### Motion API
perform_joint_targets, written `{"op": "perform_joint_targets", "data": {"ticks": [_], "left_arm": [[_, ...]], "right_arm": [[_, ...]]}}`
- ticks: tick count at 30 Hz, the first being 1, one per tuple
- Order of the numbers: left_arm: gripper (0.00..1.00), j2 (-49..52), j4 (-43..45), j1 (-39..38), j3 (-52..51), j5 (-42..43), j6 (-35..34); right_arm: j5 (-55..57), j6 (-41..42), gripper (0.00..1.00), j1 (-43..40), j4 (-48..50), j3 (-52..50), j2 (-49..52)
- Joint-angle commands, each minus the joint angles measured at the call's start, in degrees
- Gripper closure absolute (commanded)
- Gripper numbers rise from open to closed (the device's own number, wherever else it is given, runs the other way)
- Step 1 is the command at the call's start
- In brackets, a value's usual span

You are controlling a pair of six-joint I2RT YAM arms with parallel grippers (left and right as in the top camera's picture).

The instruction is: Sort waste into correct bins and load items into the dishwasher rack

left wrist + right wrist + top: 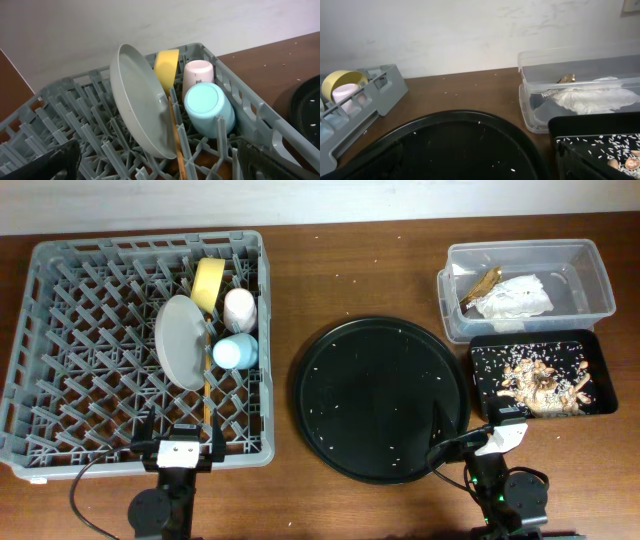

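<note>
Held jaws of left gripper [157, 157] and right gripper [480, 160] wide apart, empty. Saw plate [180, 342], yellow bowl [208, 283], pink cup [239, 308], blue cup [236, 352], chopsticks [207, 395] in dishwasher rack [30, 330]; napkin [515, 297], wrapper [483, 283] in clear tub [600, 275]; food scraps [545, 385] in black tray [540, 336]. Judged nothing left.

Left claw [152, 150], right claw [475, 150]: black fingers [45, 165], white wrist blocks [181, 450], black cables [88, 472].

Table [360, 260]: rack [150, 241], round tray [380, 400], tub [520, 248], bin [592, 352]

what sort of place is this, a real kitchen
Likely a robot test bench staged for dish clearing, not a real kitchen: a grey dishwasher rack on a wooden table against a white wall, with a clear tub and black rectangular tray holding waste.
</note>
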Motion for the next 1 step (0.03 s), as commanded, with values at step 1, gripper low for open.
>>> {"op": "perform_joint_targets", "data": {"ticks": [1], "left_arm": [[0.01, -0.55, -0.02, 0.28, -0.37, 0.61, 0.9]], "right_arm": [[0.48, -0.44, 0.01, 0.28, -0.02, -0.46, -0.42]]}}
